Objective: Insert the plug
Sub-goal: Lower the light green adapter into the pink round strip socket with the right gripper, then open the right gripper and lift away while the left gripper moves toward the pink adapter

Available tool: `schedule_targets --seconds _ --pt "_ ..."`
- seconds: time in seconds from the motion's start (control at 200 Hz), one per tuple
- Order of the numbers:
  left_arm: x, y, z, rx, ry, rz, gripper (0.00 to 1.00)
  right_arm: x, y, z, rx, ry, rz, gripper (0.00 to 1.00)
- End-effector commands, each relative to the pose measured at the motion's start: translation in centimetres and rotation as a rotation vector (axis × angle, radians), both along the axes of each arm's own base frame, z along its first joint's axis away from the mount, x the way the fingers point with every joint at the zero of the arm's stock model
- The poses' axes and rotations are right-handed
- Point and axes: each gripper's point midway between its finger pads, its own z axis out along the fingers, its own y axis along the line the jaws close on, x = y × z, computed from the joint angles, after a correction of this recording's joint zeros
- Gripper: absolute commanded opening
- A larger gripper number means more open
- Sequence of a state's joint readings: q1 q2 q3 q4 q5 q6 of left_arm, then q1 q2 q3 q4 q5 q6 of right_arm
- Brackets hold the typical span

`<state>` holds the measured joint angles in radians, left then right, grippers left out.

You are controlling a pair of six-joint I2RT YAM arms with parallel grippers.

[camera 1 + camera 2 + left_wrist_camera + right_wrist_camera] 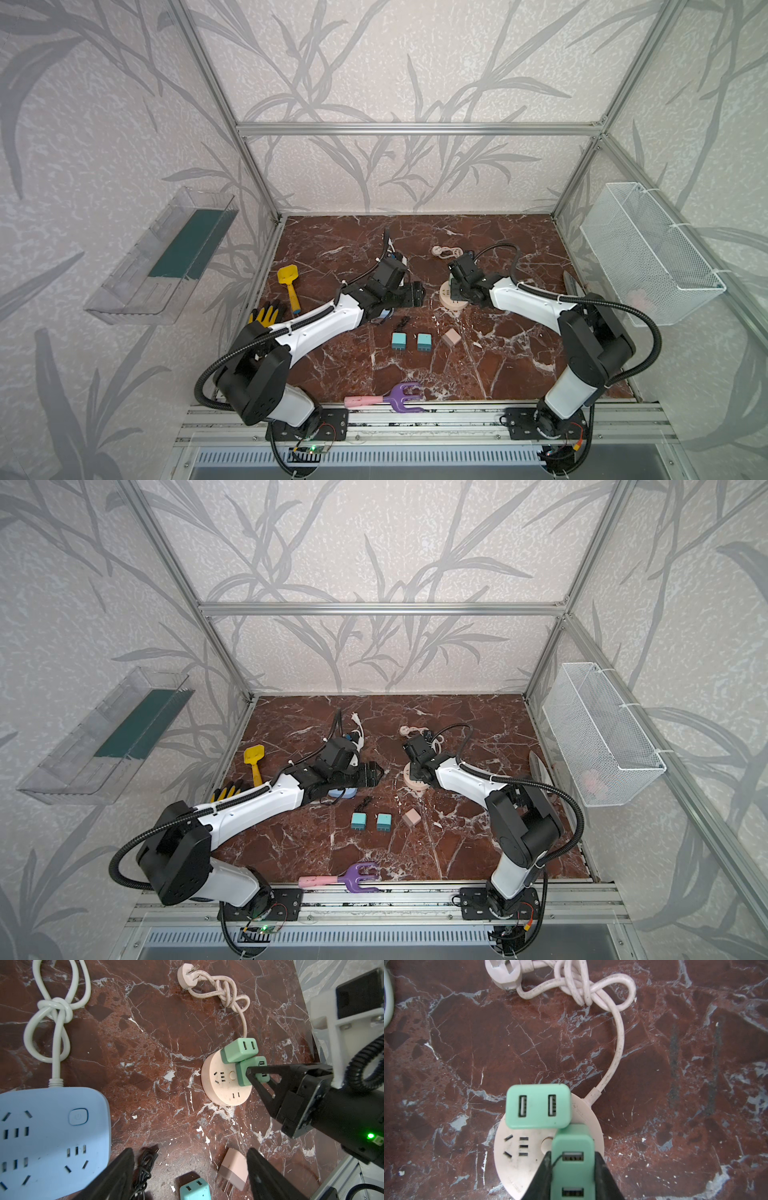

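**A:** Where is the plug to be found?

**B:** The green plug point(572, 1145) is seen on top of the round pink socket point(517, 1167). It is just beside a second green plug point(537, 1105) that is already set there. Whether the two touch cannot be told.

**A:** How is it held?

**B:** It is clamped by the right claw point(572, 1167), with one finger on each side. The left claw point(190, 1151) is spread apart with nothing in it. It hangs above the table point(166, 1043), near a pink plug point(233, 1167) and the blue power strip point(52, 1136).

**A:** Is the plug pushed all the way in?

**B:** That cannot be told, because the pins are hidden under it.

**A:** What could go wrong?

**B:** The plug could get jammed if it is pushed down crooked, and the pins could be bent. The second green plug could be bumped loose, since so little room is left between them. The socket is not held down by anything, so it could be slid or tipped by a push from one side. The plug could also be pulled back out if the claw is lifted before it is opened.
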<state>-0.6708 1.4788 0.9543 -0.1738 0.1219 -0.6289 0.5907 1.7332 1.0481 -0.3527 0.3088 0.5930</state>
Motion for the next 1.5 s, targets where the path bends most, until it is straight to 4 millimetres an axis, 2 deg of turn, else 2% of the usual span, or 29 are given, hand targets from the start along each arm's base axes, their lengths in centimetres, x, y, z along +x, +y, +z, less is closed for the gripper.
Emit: schedule_targets --seconds 0.0,0.185,0.54,0.61,0.675,0.88,1.1,1.305,1.495 --pt "0.2 0.0 0.4 -0.022 -0.02 0.0 0.84 -13.7 -3.9 -11.0 -0.122 0.641 0.025 0.0" --pt "0.1 0.2 0.6 -0.01 -0.028 -0.006 0.84 -13.1 -3.9 -10.1 -0.128 0.613 0.021 0.0" --pt "0.1 0.4 1.5 0.009 -0.033 -0.01 0.84 -9.7 -4.3 -4.8 -0.078 0.428 0.011 0.0" --pt "0.3 0.5 1.8 0.013 -0.041 -0.007 0.84 -9.3 -4.4 -4.3 -0.084 0.405 0.015 0.0" --pt "0.3 0.5 1.9 0.012 -0.045 -0.004 0.84 -8.7 -4.3 -3.1 -0.078 0.37 0.021 0.02" --pt "0.2 0.6 1.9 0.017 -0.043 -0.006 0.84 -8.4 -3.9 -2.5 -0.065 0.358 0.039 0.18" --pt "0.5 0.6 2.0 0.034 -0.055 -0.011 0.84 -7.2 -3.5 -0.5 -0.047 0.293 0.046 0.29" --pt "0.8 0.5 2.3 0.048 -0.067 -0.021 0.84 -6.5 -2.9 0.3 -0.024 0.265 0.061 0.42" --pt "0.8 0.5 2.7 0.05 -0.071 -0.025 0.84 -6.2 -2.7 1.1 -0.006 0.241 0.064 0.46"
